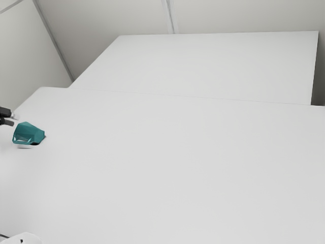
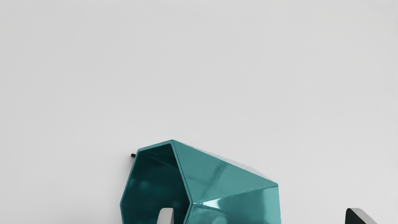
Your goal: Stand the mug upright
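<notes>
The gripper (image 1: 13, 119) is at the exterior view's left edge, just above and beside the teal mug (image 1: 28, 133). That faceted mug lies on its side on the white table. In the wrist view the mug (image 2: 230, 183) shows its dark opening on one side and its narrower base on the other. The gripper (image 2: 259, 216) is open, its two fingertips far apart. One fingertip overlaps the mug's opening in the picture, and the other stands out past the base. Whether either finger touches the mug cannot be told.
The white table (image 1: 172, 168) stretches across the exterior view, with a second white surface (image 1: 213, 66) behind it. A white rounded part (image 1: 23, 238) shows at the exterior view's lower left corner. Pale walls (image 1: 96, 25) stand behind.
</notes>
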Motion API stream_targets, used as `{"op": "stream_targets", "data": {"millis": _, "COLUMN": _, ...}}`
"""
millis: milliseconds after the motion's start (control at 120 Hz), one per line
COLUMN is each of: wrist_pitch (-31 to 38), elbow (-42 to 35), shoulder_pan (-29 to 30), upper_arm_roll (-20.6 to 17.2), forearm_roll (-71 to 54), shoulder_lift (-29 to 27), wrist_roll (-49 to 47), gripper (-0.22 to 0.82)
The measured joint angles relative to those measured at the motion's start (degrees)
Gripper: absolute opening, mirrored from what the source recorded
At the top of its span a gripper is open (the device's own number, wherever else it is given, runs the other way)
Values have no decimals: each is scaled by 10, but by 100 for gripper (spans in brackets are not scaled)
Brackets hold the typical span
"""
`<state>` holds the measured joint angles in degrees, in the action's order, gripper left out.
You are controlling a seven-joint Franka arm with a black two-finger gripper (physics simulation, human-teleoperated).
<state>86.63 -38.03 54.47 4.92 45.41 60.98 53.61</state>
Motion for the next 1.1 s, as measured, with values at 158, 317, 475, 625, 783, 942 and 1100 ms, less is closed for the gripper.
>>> {"op": "stream_targets", "data": {"millis": 158, "wrist_pitch": 12, "elbow": 0, "shoulder_pan": 1, "upper_arm_roll": 5, "forearm_roll": 42, "shoulder_lift": 11, "wrist_roll": 9, "gripper": 60}}
{"op": "stream_targets", "data": {"millis": 317, "wrist_pitch": 14, "elbow": -5, "shoulder_pan": 2, "upper_arm_roll": 21, "forearm_roll": 51, "shoulder_lift": 14, "wrist_roll": 15, "gripper": 60}}
{"op": "stream_targets", "data": {"millis": 475, "wrist_pitch": 4, "elbow": -16, "shoulder_pan": 1, "upper_arm_roll": 29, "forearm_roll": 53, "shoulder_lift": 14, "wrist_roll": 19, "gripper": 60}}
{"op": "stream_targets", "data": {"millis": 625, "wrist_pitch": 2, "elbow": -18, "shoulder_pan": 1, "upper_arm_roll": 25, "forearm_roll": 57, "shoulder_lift": 17, "wrist_roll": 20, "gripper": 60}}
{"op": "stream_targets", "data": {"millis": 783, "wrist_pitch": -18, "elbow": -25, "shoulder_pan": 1, "upper_arm_roll": 23, "forearm_roll": 61, "shoulder_lift": 18, "wrist_roll": 5, "gripper": 60}}
{"op": "stream_targets", "data": {"millis": 942, "wrist_pitch": -35, "elbow": -26, "shoulder_pan": 1, "upper_arm_roll": 22, "forearm_roll": 62, "shoulder_lift": 17, "wrist_roll": -13, "gripper": 29}}
{"op": "stream_targets", "data": {"millis": 1100, "wrist_pitch": -45, "elbow": -26, "shoulder_pan": 0, "upper_arm_roll": 4, "forearm_roll": 63, "shoulder_lift": 14, "wrist_roll": -26, "gripper": 0}}
